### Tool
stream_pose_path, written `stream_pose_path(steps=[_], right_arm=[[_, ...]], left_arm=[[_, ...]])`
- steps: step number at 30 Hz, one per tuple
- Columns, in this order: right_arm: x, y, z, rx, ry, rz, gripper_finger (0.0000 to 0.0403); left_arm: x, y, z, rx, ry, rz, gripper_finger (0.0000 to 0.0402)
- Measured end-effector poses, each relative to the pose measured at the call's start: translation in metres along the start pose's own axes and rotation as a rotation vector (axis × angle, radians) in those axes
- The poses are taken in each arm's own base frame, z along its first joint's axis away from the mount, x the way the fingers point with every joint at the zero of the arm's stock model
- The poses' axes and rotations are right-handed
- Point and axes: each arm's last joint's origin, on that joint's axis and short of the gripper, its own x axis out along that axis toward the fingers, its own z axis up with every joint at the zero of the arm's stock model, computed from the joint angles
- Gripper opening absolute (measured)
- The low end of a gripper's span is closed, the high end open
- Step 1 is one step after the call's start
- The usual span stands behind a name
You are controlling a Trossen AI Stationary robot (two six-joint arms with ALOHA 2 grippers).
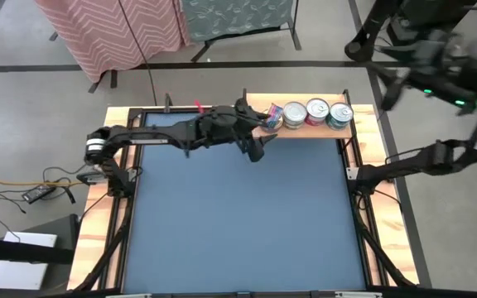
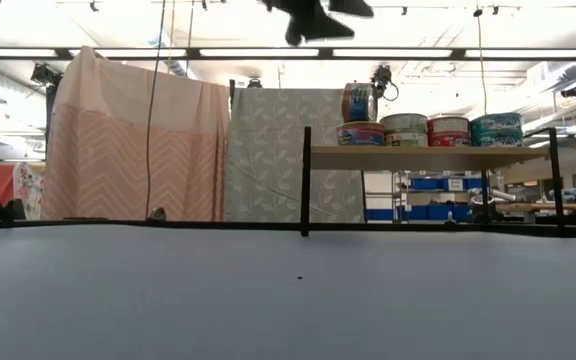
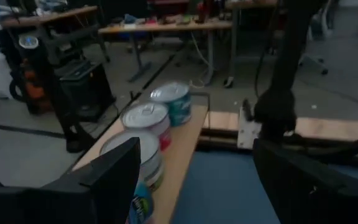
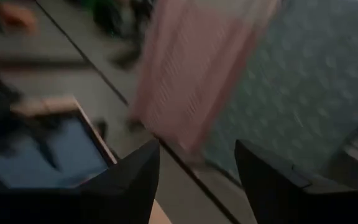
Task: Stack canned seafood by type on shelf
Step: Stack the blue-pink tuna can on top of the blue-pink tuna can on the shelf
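Now your left gripper [image 1: 265,132] hangs wide open over the shelf [image 1: 305,130] tins [image 1: 317,112]; right gripper [image 4: 194,180] gapes, empty.

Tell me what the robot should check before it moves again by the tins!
1. Left pincer open: ok, fingers wide apart at the shelf.
2. Top tin flat on the purple-labelled tin: not ok, it is tilted.
3. Left pincer clear of the top tin: cannot tell.
4. White-labelled tin, red-labelled tin and teal-labelled tin upright in a row: ok.
5. Right pincer out of the way: ok, open and empty, off beyond the table's far right corner.
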Motion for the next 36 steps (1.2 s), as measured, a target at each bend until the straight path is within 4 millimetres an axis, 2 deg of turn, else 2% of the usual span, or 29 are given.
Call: stream_pose_path(steps=[6, 9, 12, 15, 20, 26, 36], right_arm=[[-0.048, -0.015, -0.007, 0.051, -0.175, 0.073, 0.0218], [-0.059, -0.018, -0.013, 0.054, -0.184, 0.071, 0.0218], [-0.064, -0.020, -0.015, 0.056, -0.195, 0.068, 0.0218], [-0.065, -0.020, -0.015, 0.036, -0.199, 0.065, 0.0217], [-0.053, -0.016, -0.011, -0.028, -0.176, 0.067, 0.0217], [-0.041, -0.012, -0.005, -0.092, -0.167, 0.065, 0.0217], [-0.035, -0.010, 0.000, -0.095, -0.183, 0.087, 0.0217]], left_arm=[[0.023, 0.019, -0.022, 0.017, 0.068, 0.044, 0.0312], [0.025, 0.027, -0.024, 0.026, 0.070, 0.061, 0.0312], [0.026, 0.038, -0.025, -0.045, 0.068, 0.065, 0.0315], [0.026, 0.046, -0.025, -0.105, 0.061, 0.046, 0.0323], [0.027, 0.046, -0.025, -0.144, 0.055, -0.025, 0.0347], [0.030, 0.050, -0.023, -0.195, 0.020, 0.001, 0.0360], [0.047, 0.057, -0.047, -0.230, 0.086, 0.021, 0.0361]])
